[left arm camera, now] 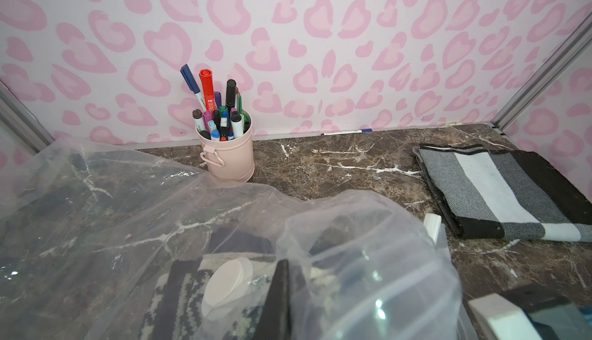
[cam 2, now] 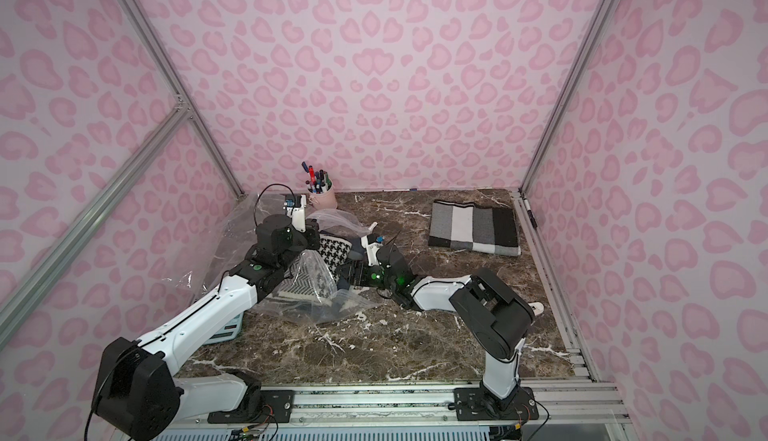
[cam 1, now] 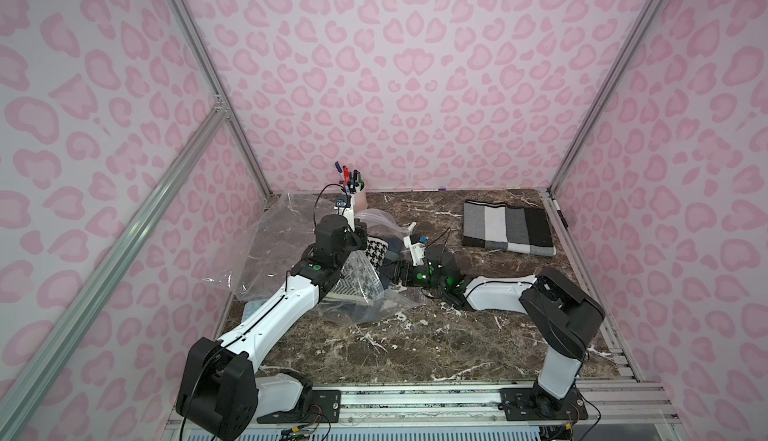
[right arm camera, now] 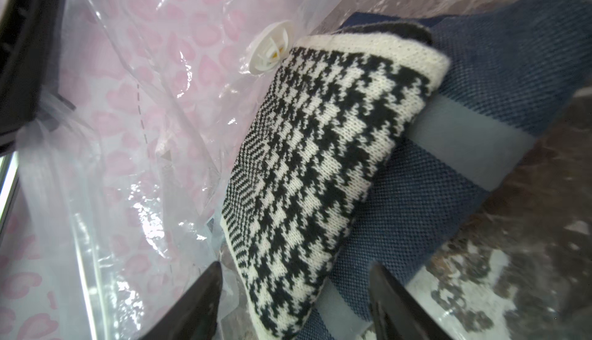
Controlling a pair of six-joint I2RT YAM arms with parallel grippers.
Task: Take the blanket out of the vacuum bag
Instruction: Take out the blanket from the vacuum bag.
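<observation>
The vacuum bag (cam 1: pixel 365 289) sprawls over the marble table (cam 1: pixel 457 335) toward ten o'clock from centre, and I judge that its mouth faces three o'clock. The blanket (right arm camera: pixel 320 146), a houndstooth knit folded over a navy layer, lies inside near that mouth.

I read this as the reach-in step. My left gripper (cam 1: pixel 356 240) is fully closed on a bunch of the bag's upper film and holds the mouth up. My right gripper (right arm camera: pixel 296 268) has its jaws spread wide on either side of the houndstooth corner, gripping nothing.

The next move calls for closing on that fold (both layers, ideally) and drawing it toward three o'clock.

Only the right wrist view shows the jaws straddling the knit; in both top views the arms hide it. The left wrist view shows the smooth outer face of the valve disc (left arm camera: pixel 227 282), and the right wrist view shows its ribbed inner face.
</observation>
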